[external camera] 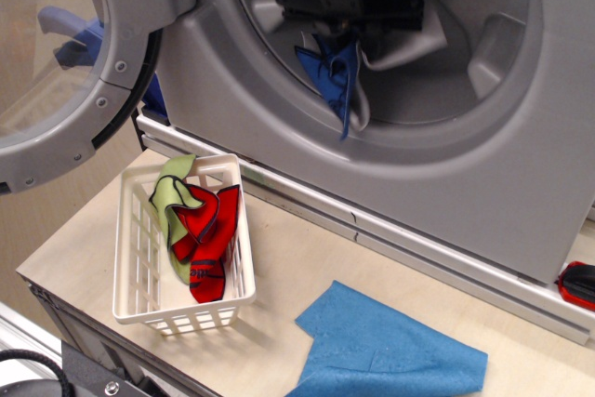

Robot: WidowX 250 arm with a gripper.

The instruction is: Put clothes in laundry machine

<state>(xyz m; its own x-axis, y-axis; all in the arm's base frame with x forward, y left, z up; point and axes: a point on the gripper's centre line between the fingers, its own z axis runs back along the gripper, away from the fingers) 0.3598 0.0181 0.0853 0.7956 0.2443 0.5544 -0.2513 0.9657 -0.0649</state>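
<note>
My gripper (pixel 346 33) is inside the drum mouth of the silver-grey laundry machine (pixel 307 155), at the top of the view. It is shut on a blue cloth (pixel 333 72) with a white/grey cloth (pixel 360 104) behind it; both hang down inside the drum, their tails near the lower rim. A red cloth (pixel 209 234) with dark stitched edges and a light green cloth (pixel 170 197) lie in the white lattice basket (pixel 149 299) on the table. A larger blue cloth (pixel 386 346) lies flat on the table at the front right.
The round washer door (pixel 70 72) stands open at the left. A red and black object (pixel 578 284) sits at the right edge by the machine's base. The light wooden table (pixel 84 239) ends at its front and left edges.
</note>
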